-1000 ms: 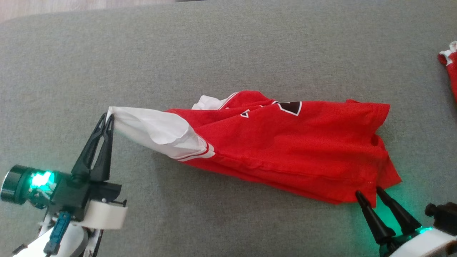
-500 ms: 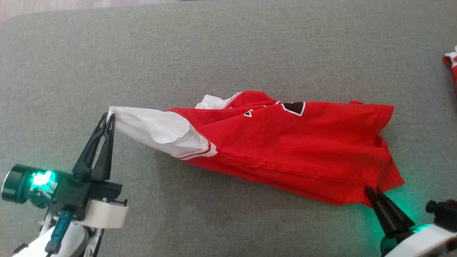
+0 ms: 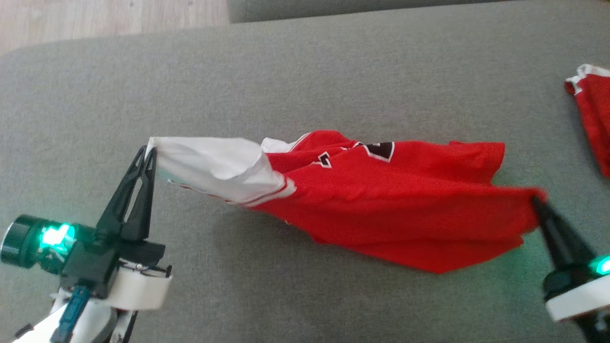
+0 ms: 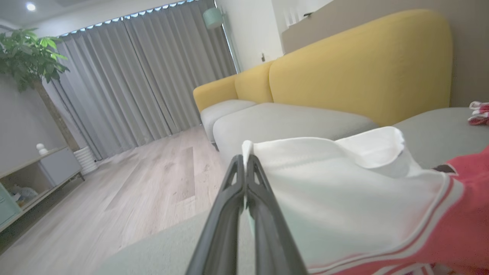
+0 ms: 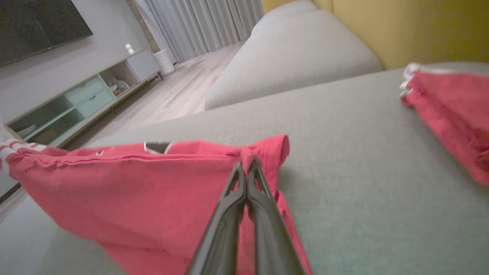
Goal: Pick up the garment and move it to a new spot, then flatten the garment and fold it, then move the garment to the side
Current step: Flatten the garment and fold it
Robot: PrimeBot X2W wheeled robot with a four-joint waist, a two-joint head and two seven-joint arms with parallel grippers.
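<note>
Second red garment [image 3: 592, 109] (partly off-frame)

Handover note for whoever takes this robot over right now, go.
Grippers: left gripper shut on the white sleeve end of the jersey; right gripper shut on its red hem corner.
Things: the jersey is bunched, stretched between both grippers, middle sagging toward the grey cushion. Another red garment lies at the far right.
Done: both ends gripped.
Left: carry to a new spot, flatten, fold, move aside.
</note>
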